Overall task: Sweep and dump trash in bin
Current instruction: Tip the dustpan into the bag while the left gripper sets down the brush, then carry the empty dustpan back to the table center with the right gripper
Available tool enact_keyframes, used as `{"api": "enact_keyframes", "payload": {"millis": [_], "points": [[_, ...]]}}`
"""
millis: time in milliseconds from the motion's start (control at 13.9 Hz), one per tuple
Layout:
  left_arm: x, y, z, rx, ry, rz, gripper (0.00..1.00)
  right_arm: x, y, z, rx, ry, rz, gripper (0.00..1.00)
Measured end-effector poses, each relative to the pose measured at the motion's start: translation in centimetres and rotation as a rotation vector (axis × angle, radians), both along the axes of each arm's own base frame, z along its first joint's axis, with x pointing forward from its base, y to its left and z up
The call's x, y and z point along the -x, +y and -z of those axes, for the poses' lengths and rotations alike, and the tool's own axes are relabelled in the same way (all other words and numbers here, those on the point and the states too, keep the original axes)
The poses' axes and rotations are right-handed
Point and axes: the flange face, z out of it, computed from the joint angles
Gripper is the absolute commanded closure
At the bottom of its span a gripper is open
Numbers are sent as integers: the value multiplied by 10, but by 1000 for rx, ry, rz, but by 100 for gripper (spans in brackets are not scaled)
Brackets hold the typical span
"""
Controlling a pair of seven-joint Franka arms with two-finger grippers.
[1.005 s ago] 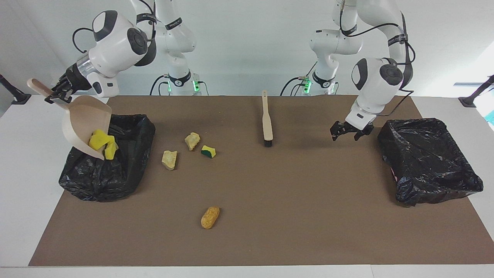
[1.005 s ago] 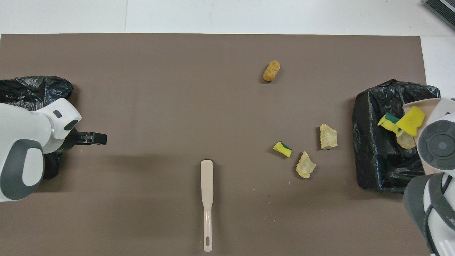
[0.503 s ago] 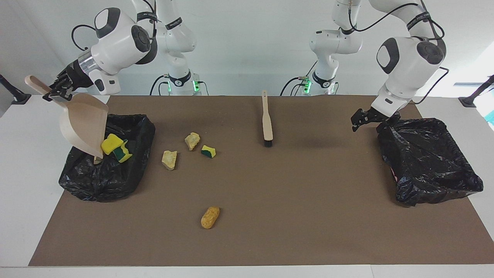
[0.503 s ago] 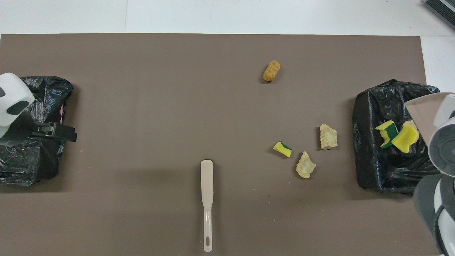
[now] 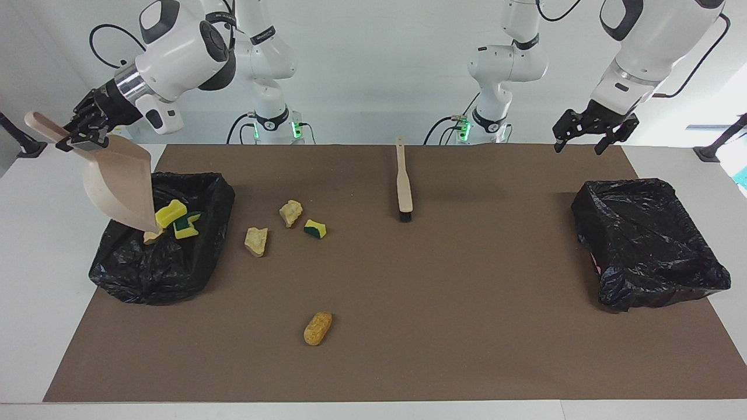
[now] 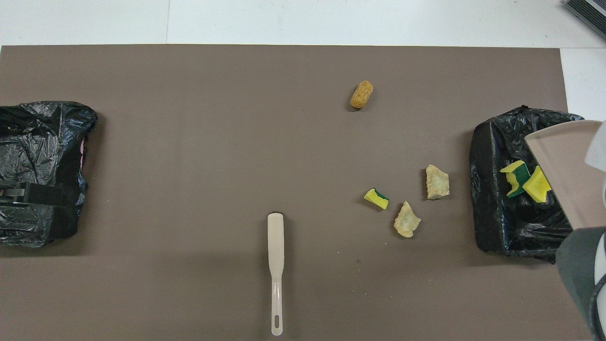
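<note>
My right gripper [image 5: 81,137] is shut on the handle of the beige dustpan [image 5: 119,184], which hangs steeply tilted with its lip in the black bin [image 5: 152,274] at the right arm's end. Yellow-and-green trash pieces [image 5: 178,219] and a tan one lie in that bin, and they also show there from overhead [image 6: 518,176] beside the dustpan [image 6: 563,170]. On the brown mat lie two tan chunks [image 5: 290,213] [image 5: 256,241], a yellow-and-green chunk [image 5: 315,228] and an orange-brown chunk [image 5: 318,328]. My left gripper [image 5: 578,146] hangs open and empty, high over the mat's corner.
A beige brush [image 5: 402,181] lies on the mat near the robots, bristles toward the middle. A second black-lined bin [image 5: 648,245] stands at the left arm's end. White table [image 5: 35,245] surrounds the mat.
The dustpan tipped steeper and rose a little; its yellow and green pieces slid out into the bin. My left gripper climbed and swung back over the other bin's end.
</note>
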Motion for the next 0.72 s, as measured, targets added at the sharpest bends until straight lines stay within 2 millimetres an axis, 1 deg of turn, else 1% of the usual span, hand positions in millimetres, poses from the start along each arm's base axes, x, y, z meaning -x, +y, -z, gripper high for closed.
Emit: {"api": "enact_keyframes", "payload": {"millis": [144,359,431,574,718], "points": [[3,1,-8,1,-6,0,0,2,2,3,-94,-5,43,100],[6,0,-38,2,-39,1,0,7,0,15,-261,-63,189,100],[6,0,-45,2,-50,1,0,7,-1,20,-316,-85,235,100],[5,0,-49,2,-60,1,0,10,-3,28,-437,-133,356,100],[3,0,-47,1,-55,0,0,16,-1,37,-554,-178,515,100]]}}
